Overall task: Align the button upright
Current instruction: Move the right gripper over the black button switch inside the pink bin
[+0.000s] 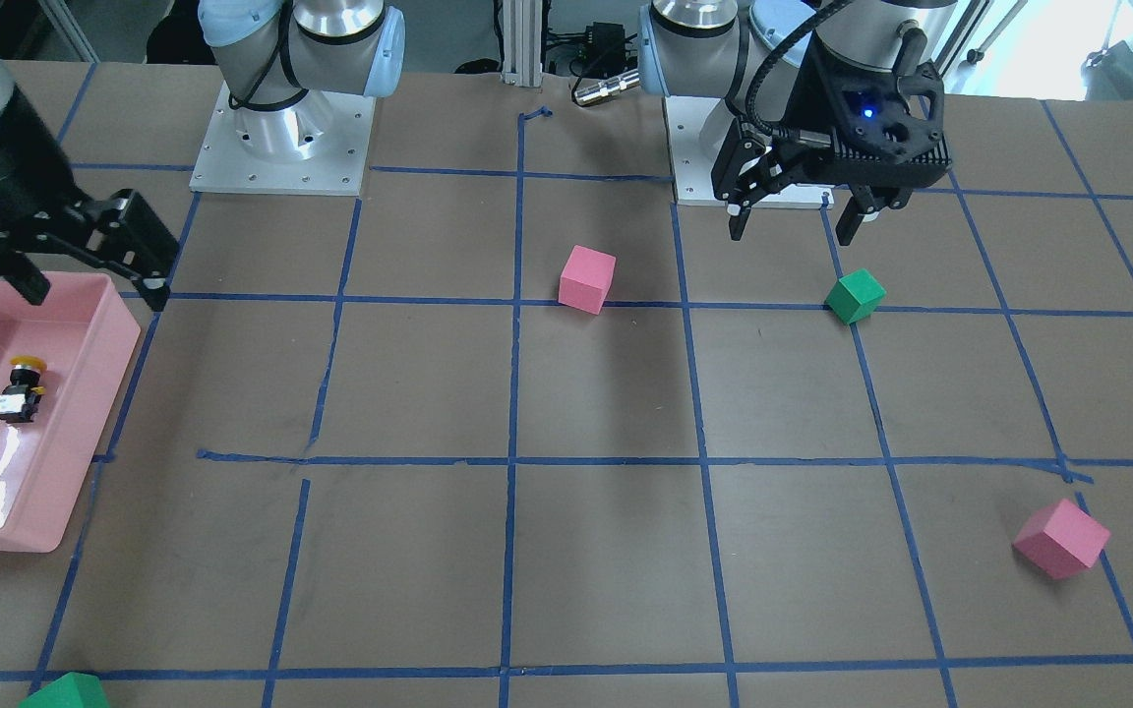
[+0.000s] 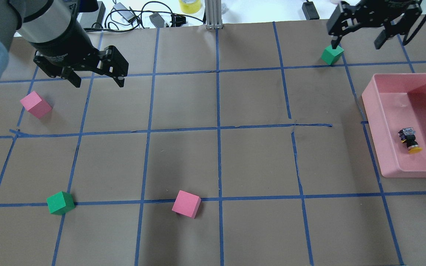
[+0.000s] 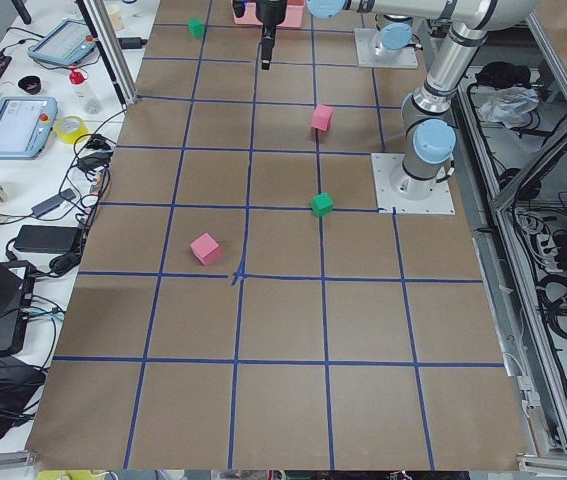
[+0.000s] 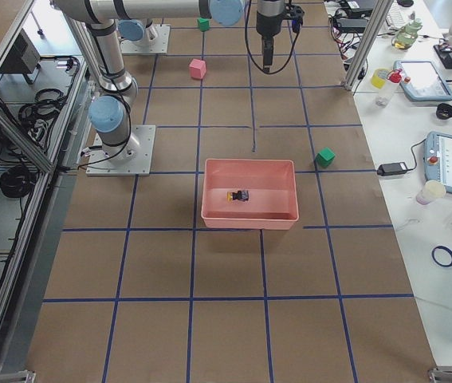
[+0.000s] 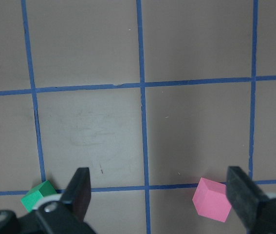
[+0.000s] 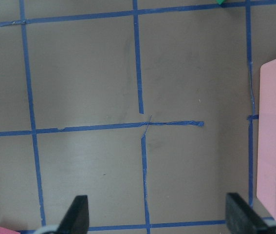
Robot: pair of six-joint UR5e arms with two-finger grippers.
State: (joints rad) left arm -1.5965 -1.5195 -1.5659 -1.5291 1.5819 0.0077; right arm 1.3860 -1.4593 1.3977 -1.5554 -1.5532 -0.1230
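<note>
one small button [image 2: 409,141] lies on its side on the glossy floor of a smooth pink plastic tray [image 2: 374,111] at the table's 3 o'clock edge in the overhead view. its round yellow cap points to 5 o'clock, its black cylindrical body and whitish blocky base to 11 o'clock. it rests clear of all four tray walls, with bare floor on every side. the brown paper tabletop [image 2: 216,162], ruled into squares by blue tape, lies open at centre. matte foam blocks sit scattered: a centre pink cube [image 2: 186,204] at 6 o'clock, a left green cube [image 2: 60,203] at 8, a left pink cube [image 2: 36,105] at 9, a right green cube [image 2: 332,54] at 1. the right gripper [image 2: 356,43] hangs raised off the tray's 11 o'clock corner, fingers down, spread wide and empty. the left gripper [image 2: 98,82] hangs at 10 o'clock, likewise spread and holding nothing.
</note>
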